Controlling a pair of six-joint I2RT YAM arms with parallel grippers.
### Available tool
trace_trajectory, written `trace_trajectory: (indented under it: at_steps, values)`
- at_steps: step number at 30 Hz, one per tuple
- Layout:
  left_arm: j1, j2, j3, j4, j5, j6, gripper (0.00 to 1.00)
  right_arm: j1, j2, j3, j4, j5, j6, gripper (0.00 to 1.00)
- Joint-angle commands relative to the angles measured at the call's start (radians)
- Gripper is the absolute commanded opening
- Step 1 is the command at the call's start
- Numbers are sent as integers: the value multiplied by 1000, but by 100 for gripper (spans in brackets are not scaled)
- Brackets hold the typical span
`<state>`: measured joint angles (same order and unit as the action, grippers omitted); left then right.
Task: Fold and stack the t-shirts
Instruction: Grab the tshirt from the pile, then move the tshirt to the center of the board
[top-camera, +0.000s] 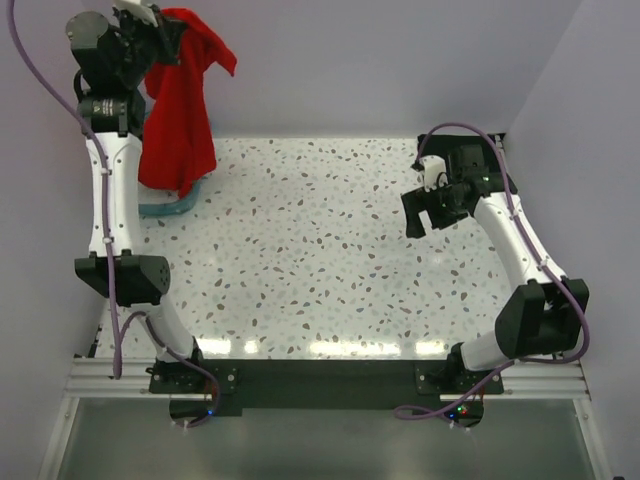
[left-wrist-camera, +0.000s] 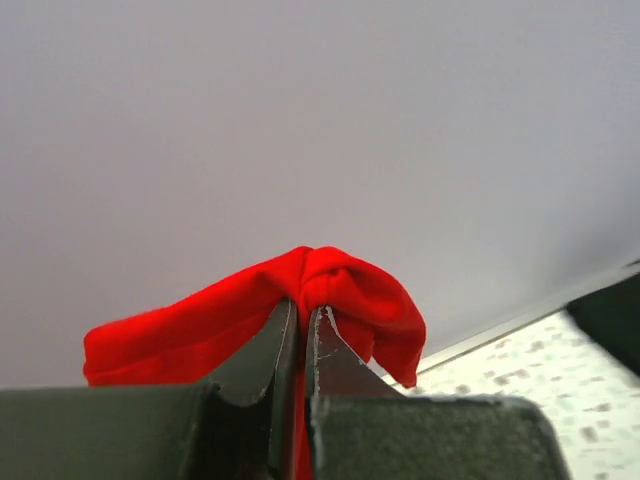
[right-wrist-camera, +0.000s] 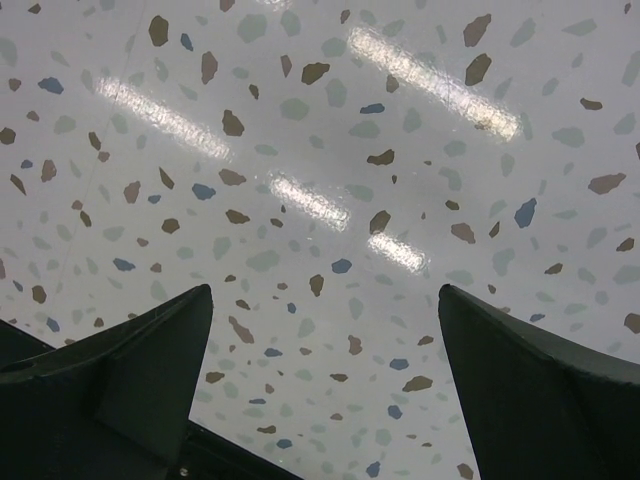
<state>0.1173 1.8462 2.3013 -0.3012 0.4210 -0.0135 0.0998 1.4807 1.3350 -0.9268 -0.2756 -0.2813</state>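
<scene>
My left gripper (top-camera: 168, 32) is raised high at the far left and is shut on the bright red t-shirt (top-camera: 180, 110), which hangs down in a bunch from the fingers. In the left wrist view the red t-shirt (left-wrist-camera: 350, 295) is pinched between the closed fingers (left-wrist-camera: 300, 320). My right gripper (top-camera: 428, 212) is open and empty, low over the speckled table at the right; its wrist view shows only bare tabletop between the spread fingers (right-wrist-camera: 325, 295). The black t-shirt lies at the back right of the table, partly behind my right arm.
The teal basin (top-camera: 165, 208) shows partly at the far left, under the hanging shirt's lower end. The speckled table (top-camera: 320, 260) is bordered by pale walls at the back and both sides.
</scene>
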Motion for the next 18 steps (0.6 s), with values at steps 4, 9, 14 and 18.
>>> trace_trajectory:
  at_steps: [4, 9, 14, 18]
  values:
    - [-84, -91, 105, 258, 90, -342, 0, 0, -45, 9, 39, -27, 27, 98]
    - [-100, -125, 71, 460, 127, -544, 0, 0, -48, 6, 49, -27, 33, 98]
    - [-100, -211, -103, 522, 225, -654, 0, -2, -57, 3, 59, -20, 36, 99]
    - [-52, -367, -617, 588, 398, -727, 36, -2, -71, -11, 60, -19, 28, 99]
